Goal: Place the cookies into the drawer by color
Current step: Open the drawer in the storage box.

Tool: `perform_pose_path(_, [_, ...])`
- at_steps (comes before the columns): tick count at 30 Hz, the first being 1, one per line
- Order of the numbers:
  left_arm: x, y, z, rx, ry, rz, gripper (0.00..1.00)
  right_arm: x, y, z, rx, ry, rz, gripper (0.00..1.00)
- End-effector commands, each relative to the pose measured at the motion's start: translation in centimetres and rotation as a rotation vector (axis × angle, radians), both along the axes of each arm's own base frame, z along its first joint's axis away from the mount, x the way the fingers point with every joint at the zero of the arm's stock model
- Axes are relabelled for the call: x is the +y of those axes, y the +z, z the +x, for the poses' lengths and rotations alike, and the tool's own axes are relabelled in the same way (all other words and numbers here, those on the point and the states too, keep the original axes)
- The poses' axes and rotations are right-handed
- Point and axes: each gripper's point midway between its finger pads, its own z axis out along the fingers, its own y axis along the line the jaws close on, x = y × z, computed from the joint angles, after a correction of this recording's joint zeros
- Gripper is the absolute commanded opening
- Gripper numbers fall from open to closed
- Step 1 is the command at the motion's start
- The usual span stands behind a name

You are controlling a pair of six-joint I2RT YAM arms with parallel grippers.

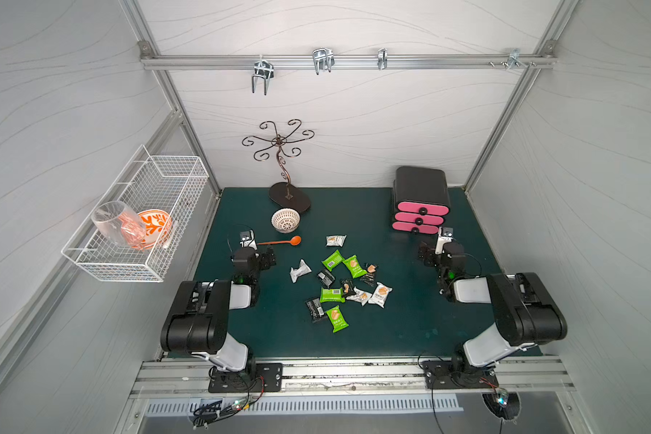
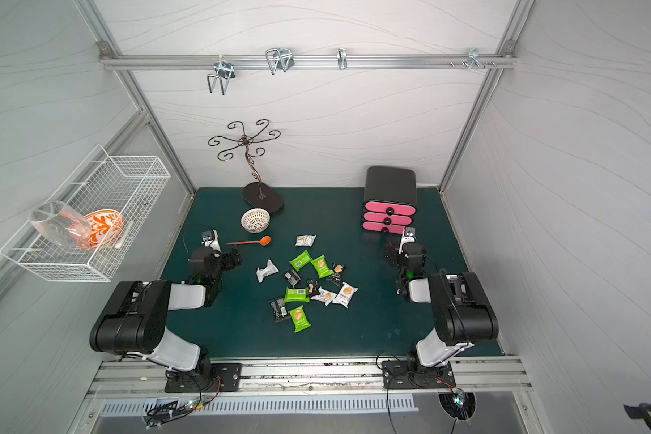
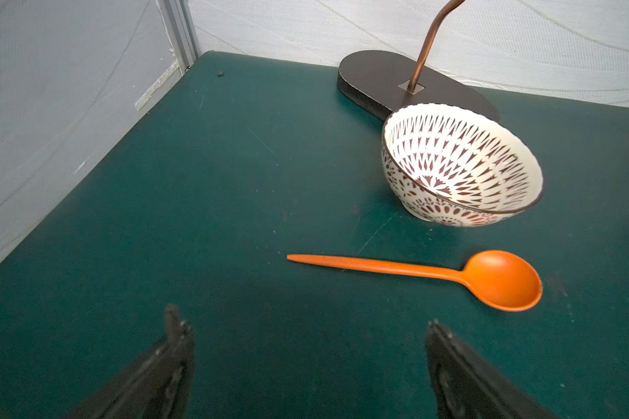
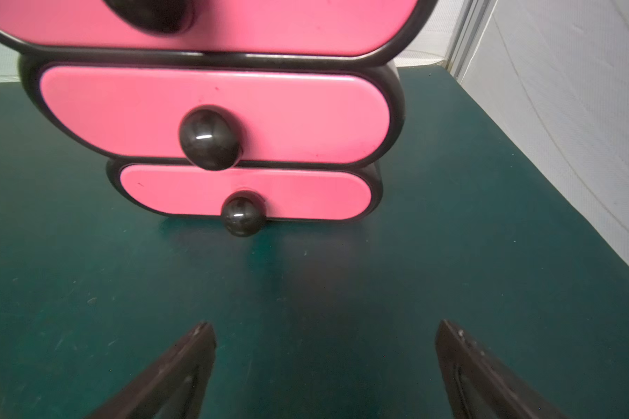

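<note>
The cookies lie scattered mid-mat in both top views: green packets (image 1: 332, 260) (image 2: 300, 318), black ones (image 1: 326, 277) and white ones (image 1: 380, 294) (image 2: 305, 240). The drawer unit (image 1: 421, 199) (image 2: 389, 195), black with three pink shut drawers (image 4: 287, 116) and round black knobs, stands at the back right. My right gripper (image 1: 425, 255) (image 4: 324, 324) hovers just in front of its bottom drawer, open and empty. My left gripper (image 1: 269, 259) (image 3: 304, 323) sits left of the packets, also open with only mat between its fingers.
An orange spoon (image 1: 280, 242) (image 3: 414, 272) lies just beyond the left gripper. Behind it are a patterned bowl (image 1: 286, 220) (image 3: 462, 163) and a metal stand on a dark oval base (image 1: 289, 197). A wire basket (image 1: 136, 218) hangs on the left wall.
</note>
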Motion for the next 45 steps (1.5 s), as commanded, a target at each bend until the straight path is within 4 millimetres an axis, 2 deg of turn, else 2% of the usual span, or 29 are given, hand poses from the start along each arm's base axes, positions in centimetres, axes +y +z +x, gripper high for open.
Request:
perform_pose_path(1, [0.0,1.7,1.1,-0.054,-0.001,0.011,1.0,0.1,0.3,0.0,-0.005,0.0,0.012,0.99])
perform_pose_path(15, [0.0,1.6,1.1,-0.053,0.001,0.01,1.0,0.1,0.3,0.0,-0.007,0.001,0.012,0.99])
perform_pose_path(18, [0.0,1.7,1.1,-0.053,0.0,0.01,1.0,0.7,1.9,0.1,0.007,0.041,0.007,0.99])
perform_pose_path(20, [0.1,1.7,1.1,-0.056,0.001,0.01,1.0,1.2,3.3,0.0,0.113,0.051,0.032,0.99])
perform_pose_path(22, [0.1,1.7,1.1,-0.054,0.001,0.01,1.0,1.1,5.2,0.0,0.169,-0.006,0.145,0.99])
perform_pose_path(25, [0.0,1.6,1.1,-0.053,0.0,0.01,1.0,2.9,7.2,-0.1,0.163,0.031,0.297,0.99])
perform_pose_path(29, [0.0,1.7,1.1,-0.054,0.001,0.01,1.0,3.8,8.0,-0.4,0.172,-0.026,0.513,0.99])
perform_pose_path(35, [0.0,1.6,1.0,-0.051,-0.003,0.008,1.0,6.0,9.6,-0.5,0.269,-0.024,0.829,0.99])
perform_pose_path(39, [0.0,1.6,1.0,-0.052,-0.003,0.004,1.0,5.3,10.6,0.1,0.256,-0.063,1.041,0.98])
perform_pose_path(43, [0.1,1.7,0.9,-0.057,-0.003,0.0,1.0,3.5,11.4,1.0,0.228,-0.105,1.162,0.98])
perform_pose_path(45, [0.7,2.3,0.7,-0.062,0.037,-0.003,1.0,3.0,11.9,1.7,0.207,-0.099,1.202,0.97])
